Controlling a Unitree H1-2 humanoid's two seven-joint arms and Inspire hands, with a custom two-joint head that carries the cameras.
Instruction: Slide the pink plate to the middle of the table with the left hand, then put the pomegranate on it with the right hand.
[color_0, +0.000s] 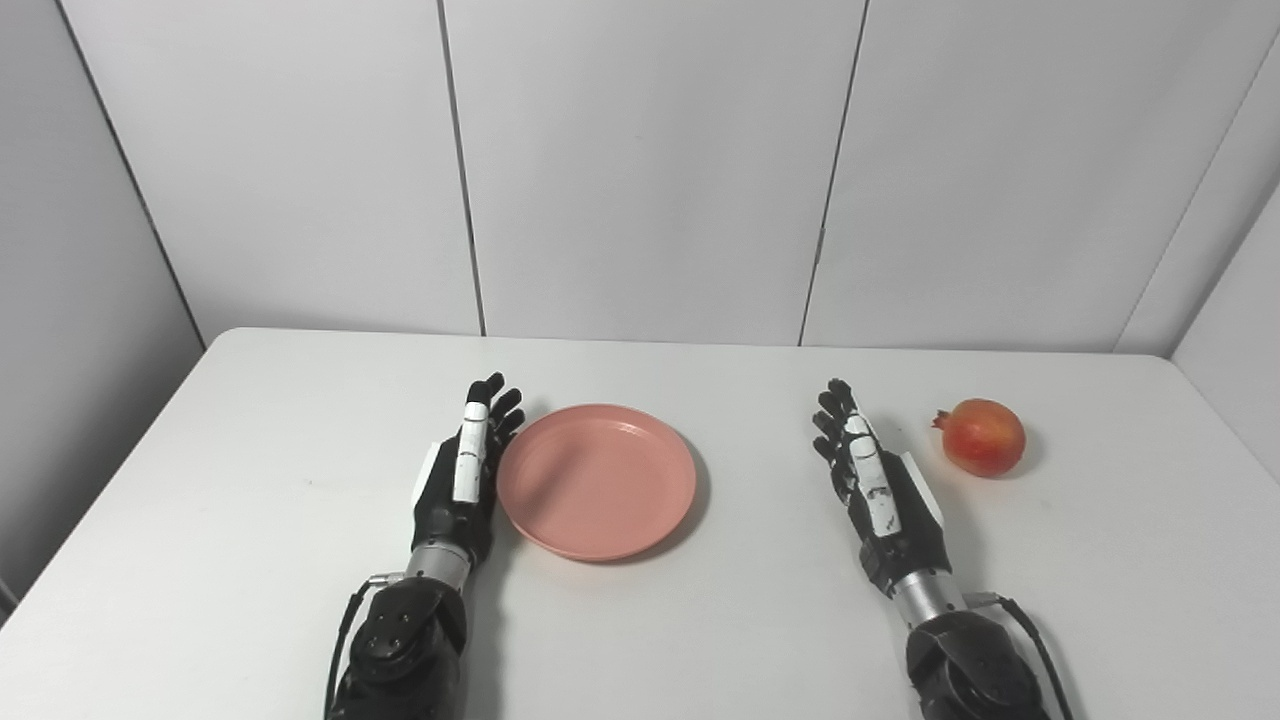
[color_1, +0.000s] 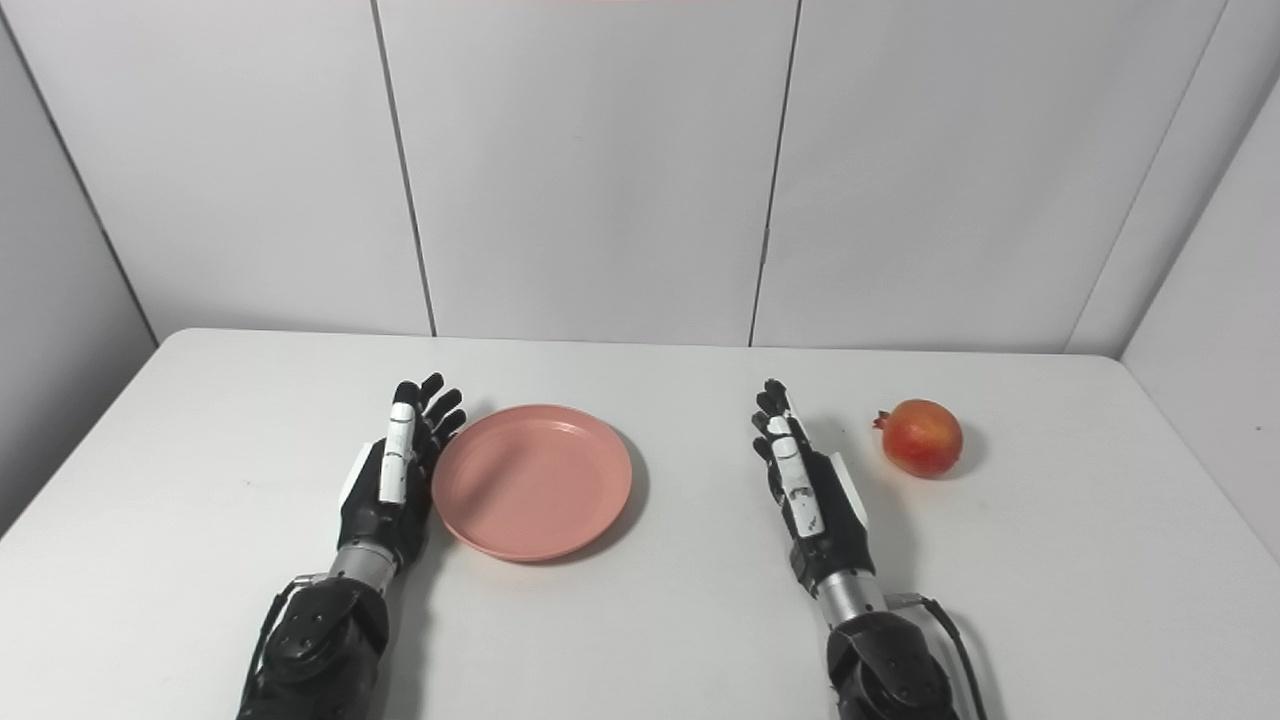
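The pink plate (color_0: 597, 480) lies flat on the white table (color_0: 250, 500), a little left of its middle, with the left hand (color_0: 462, 480) just beside its left rim, fingers straight and apart and holding nothing; whether it touches the rim I cannot tell. The plate looks light, stiff and smooth, so a sideways push against that rim should slide it. Well right of the plate sits the pomegranate (color_0: 984, 437), round, firm and liable to roll, best cupped around its sides by the right hand (color_0: 872, 480), which rests empty and spread between plate and fruit.
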